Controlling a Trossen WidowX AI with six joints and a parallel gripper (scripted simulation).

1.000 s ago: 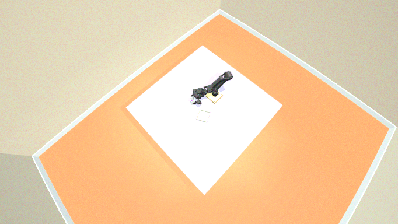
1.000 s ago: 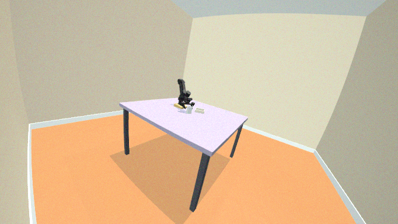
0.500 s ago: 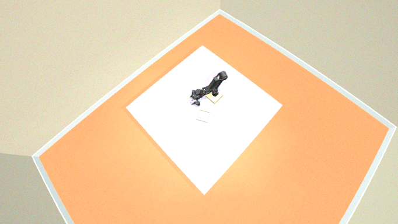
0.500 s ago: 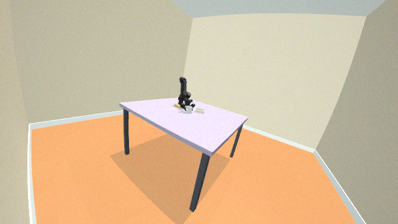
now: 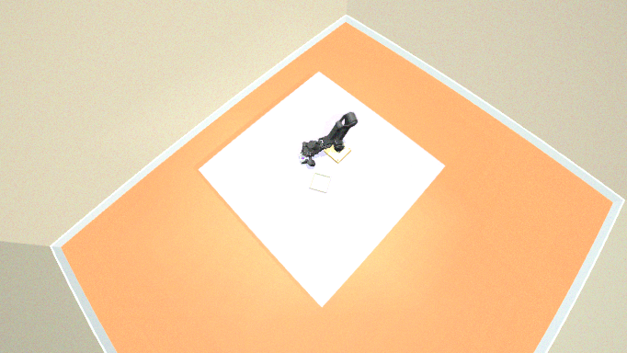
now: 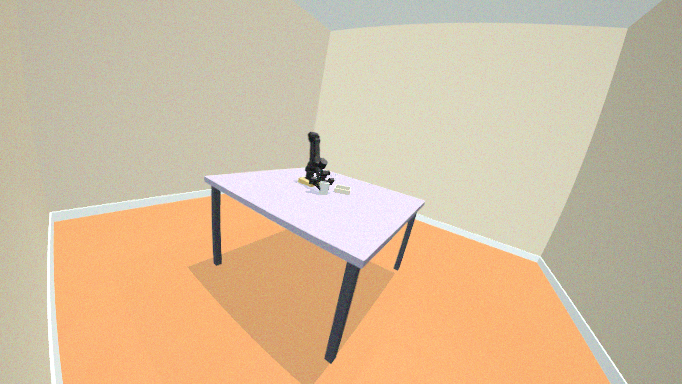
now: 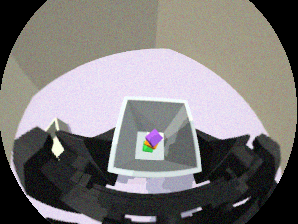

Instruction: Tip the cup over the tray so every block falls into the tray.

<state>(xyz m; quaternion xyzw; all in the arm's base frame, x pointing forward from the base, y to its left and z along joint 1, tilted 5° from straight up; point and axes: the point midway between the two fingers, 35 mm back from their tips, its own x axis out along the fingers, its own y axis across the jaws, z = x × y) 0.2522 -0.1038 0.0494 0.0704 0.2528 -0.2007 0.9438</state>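
White cup (image 5: 302, 159) (image 6: 324, 188) (image 7: 155, 172) between part-open fingers (image 5: 307, 161) (image 6: 324, 183); tray (image 5: 320, 183) (image 6: 342, 190) (image 7: 57, 146) nearby, table edges well apart.

Pale square cup (image 7: 115, 148), 3 blocks inside, black fingers alongside

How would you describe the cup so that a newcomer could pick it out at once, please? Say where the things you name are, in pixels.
On the lilac table (image 6: 320, 215), look just below the black arm (image 5: 337, 130) (image 6: 314, 150). The pale, square-mouthed cup (image 6: 324, 188) (image 7: 155, 170) stands there upright. Unlike the shallow tray (image 5: 311, 182) (image 6: 342, 191) (image 7: 56, 145) beside it, it is deep, with purple, orange and green blocks inside.
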